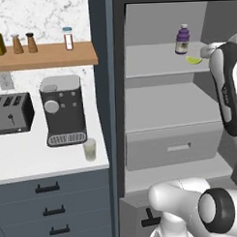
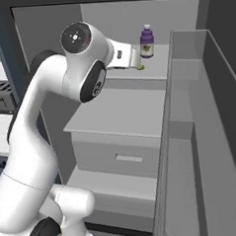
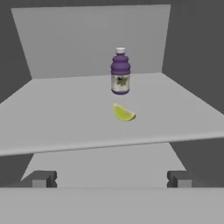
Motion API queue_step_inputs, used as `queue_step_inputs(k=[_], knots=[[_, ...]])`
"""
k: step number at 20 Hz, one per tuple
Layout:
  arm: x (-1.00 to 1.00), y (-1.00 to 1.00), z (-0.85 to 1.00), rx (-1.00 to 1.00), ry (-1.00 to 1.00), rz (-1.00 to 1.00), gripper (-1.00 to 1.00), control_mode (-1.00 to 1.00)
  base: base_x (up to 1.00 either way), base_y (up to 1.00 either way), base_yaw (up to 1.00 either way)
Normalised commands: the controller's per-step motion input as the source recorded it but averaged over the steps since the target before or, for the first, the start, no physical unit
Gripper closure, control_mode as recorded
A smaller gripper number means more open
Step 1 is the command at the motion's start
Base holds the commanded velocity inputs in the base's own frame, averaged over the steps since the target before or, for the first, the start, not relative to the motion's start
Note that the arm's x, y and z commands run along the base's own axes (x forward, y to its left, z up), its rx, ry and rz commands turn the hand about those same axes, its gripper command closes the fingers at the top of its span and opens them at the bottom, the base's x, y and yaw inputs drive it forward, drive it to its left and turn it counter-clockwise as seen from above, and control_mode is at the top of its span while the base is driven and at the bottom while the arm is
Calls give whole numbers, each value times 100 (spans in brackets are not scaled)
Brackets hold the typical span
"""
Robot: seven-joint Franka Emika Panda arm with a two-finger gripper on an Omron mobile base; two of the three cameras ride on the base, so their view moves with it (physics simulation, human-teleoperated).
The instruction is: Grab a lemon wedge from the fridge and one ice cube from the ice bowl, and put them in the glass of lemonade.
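End effector hangs with fingers spread wide and empty before the fridge shelf. Lemon wedge lies mid-shelf, bottle just behind; overreaching could topple the bottle or skid the wedge away.

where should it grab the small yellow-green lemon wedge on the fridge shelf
Pinch the small yellow-green lemon wedge across its narrow width, coming from the shelf's open front; it lies flat, apart from the purple plastic bottle behind it, with the open end effector already facing it.

Both base views look from behind the arm into the open fridge; the hand view faces its upper shelf closely.
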Motion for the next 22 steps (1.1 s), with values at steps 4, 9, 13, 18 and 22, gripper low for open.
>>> queue_step_inputs(k=[4,9,13,18,22], knots=[[6,-41,11,0,8,3,-100,-100,0,0,0],[37,-9,-30,0,1,6,-100,-100,0,0,0],[59,0,-21,0,0,10,-100,-100,0,0,0],[73,1,13,-3,9,12,-100,-100,0,0,0],[39,0,24,-6,28,11,-100,-100,0,0,0]])
